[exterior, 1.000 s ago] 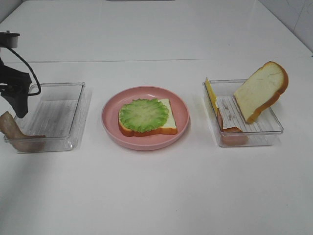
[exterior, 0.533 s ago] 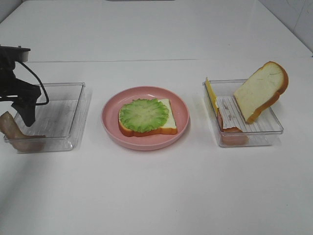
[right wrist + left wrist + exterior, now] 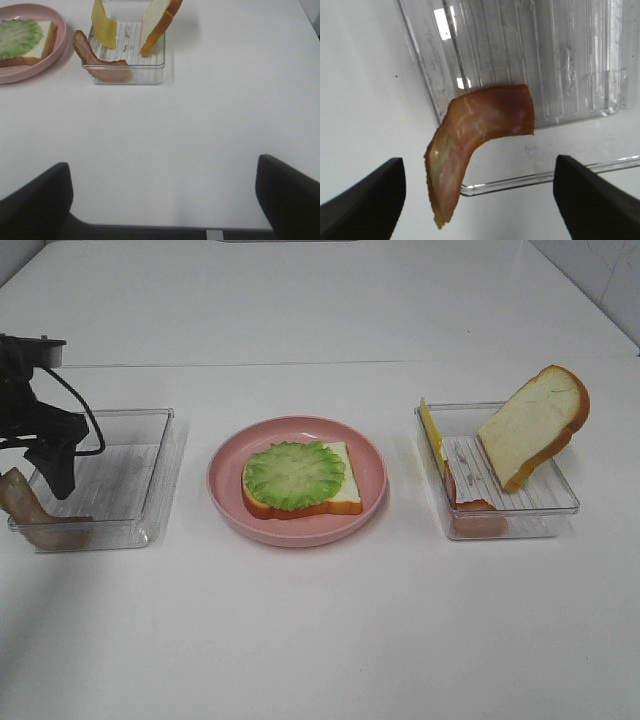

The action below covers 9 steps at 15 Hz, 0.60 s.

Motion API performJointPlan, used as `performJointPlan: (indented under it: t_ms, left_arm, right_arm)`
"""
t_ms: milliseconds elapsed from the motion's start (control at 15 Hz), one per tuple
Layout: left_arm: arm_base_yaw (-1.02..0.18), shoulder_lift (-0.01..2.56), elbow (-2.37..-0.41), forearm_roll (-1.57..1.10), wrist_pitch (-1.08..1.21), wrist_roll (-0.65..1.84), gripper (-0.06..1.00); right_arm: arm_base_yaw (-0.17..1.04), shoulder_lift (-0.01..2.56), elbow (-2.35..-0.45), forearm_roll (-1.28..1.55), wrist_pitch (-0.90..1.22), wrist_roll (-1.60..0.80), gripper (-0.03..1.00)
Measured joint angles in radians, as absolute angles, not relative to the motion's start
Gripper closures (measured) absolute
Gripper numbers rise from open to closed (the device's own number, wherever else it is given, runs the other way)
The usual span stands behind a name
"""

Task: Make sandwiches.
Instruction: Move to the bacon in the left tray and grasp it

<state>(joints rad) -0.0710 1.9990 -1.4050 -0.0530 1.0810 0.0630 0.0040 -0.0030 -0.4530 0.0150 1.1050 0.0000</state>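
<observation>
On the pink plate (image 3: 225, 505) lies a white bread slice (image 3: 345, 495) with ruffled green lettuce (image 3: 295, 473) on top. A reddish-brown meat strip (image 3: 25, 508) hangs over the near left corner of the left clear tray (image 3: 150, 430). In the left wrist view this strip (image 3: 480, 135) curves across the tray rim. My left gripper (image 3: 55, 480) hovers just above it, open, its two fingers (image 3: 365, 200) wide on either side and not touching it. My right gripper (image 3: 162, 200) is open over bare table, out of the exterior view.
The right clear tray (image 3: 560, 502) holds a yellow cheese slice (image 3: 431, 433) standing on edge, another meat strip (image 3: 470, 515) and a second bread slice (image 3: 535, 425) leaning on its far right wall. White table surrounds the plate and both trays.
My left gripper has shifted a little to the right, over the left tray's near corner, and its jaws have narrowed slightly. Nothing else has moved.
</observation>
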Motion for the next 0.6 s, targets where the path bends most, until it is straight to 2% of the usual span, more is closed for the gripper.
performJointPlan:
  t_ms: [600]
  left_arm:
    - [-0.071, 2.021, -1.405, -0.053, 1.104, 0.067, 0.21]
  right_arm:
    - [0.004, -0.003, -0.453, 0.015, 1.105, 0.000, 0.01]
